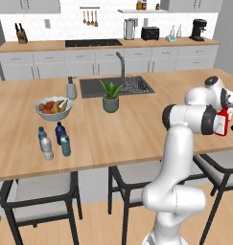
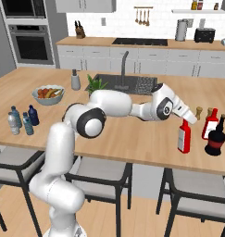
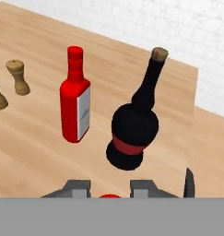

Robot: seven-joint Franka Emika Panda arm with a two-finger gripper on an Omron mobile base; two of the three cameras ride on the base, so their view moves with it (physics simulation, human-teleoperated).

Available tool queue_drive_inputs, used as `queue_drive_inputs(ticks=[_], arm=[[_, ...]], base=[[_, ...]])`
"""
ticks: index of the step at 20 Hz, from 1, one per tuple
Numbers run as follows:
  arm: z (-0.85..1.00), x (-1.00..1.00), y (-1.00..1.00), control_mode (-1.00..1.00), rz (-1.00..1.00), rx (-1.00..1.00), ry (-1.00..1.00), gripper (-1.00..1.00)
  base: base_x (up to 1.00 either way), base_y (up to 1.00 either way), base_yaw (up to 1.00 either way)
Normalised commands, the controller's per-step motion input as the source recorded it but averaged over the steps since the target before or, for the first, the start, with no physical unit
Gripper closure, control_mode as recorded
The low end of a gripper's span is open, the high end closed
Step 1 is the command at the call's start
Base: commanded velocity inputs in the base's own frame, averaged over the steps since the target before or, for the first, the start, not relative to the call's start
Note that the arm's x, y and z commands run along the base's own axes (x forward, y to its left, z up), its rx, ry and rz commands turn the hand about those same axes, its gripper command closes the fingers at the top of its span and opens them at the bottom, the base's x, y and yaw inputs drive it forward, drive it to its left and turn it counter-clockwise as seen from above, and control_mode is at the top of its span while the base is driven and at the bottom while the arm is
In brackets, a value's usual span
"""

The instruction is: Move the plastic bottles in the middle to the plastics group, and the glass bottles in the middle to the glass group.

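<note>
My gripper (image 2: 184, 118) is open around the top of a red glass bottle (image 2: 184, 137) with a white label, standing upright at the counter's right front. In the hand view its red cap (image 3: 109, 197) sits between my fingertips (image 3: 77, 186). Just to its right stands the glass group: another red bottle (image 2: 210, 123) (image 3: 75, 104) and a squat dark bottle (image 2: 215, 138) (image 3: 133, 125). At the counter's left front, the navy bottle (image 1: 60, 131) and the teal bottle (image 1: 65, 145) stand beside the clear bottle (image 1: 47, 149) and the bluish bottle (image 1: 41, 136).
A fruit bowl (image 1: 53, 108), a soap dispenser (image 1: 71, 89), a potted plant (image 1: 110, 96) and the sink (image 1: 132, 85) lie behind the working area. Two wooden shakers (image 3: 19, 76) stand beyond the glass group. Stools (image 1: 39, 191) line the counter's front edge.
</note>
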Motion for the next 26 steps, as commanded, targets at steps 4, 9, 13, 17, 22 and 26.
queue_drive_inputs(ticks=[4, 9, 13, 17, 22, 26], arm=[[0.0, 0.0, -0.46, -1.0, -0.03, 0.07, -0.03, 1.0], [0.0, -0.01, -0.36, -1.0, 0.0, 0.01, -0.13, 1.0], [-0.02, -0.11, -0.03, -1.0, 0.0, 0.0, -0.05, 1.0], [-0.22, -0.25, 0.0, -1.0, 0.0, 0.0, 0.0, 1.0], [-0.12, -0.05, 0.0, -1.0, 0.0, 0.0, 0.0, 1.0], [-0.11, 0.0, 0.0, -1.0, 0.0, 0.0, -0.02, 1.0]], base=[[0.0, 0.0, 0.0], [0.0, 0.0, 0.0], [0.0, 0.0, 0.0], [0.0, 0.0, 0.0], [0.0, 0.0, 0.0], [0.0, 0.0, 0.0]])
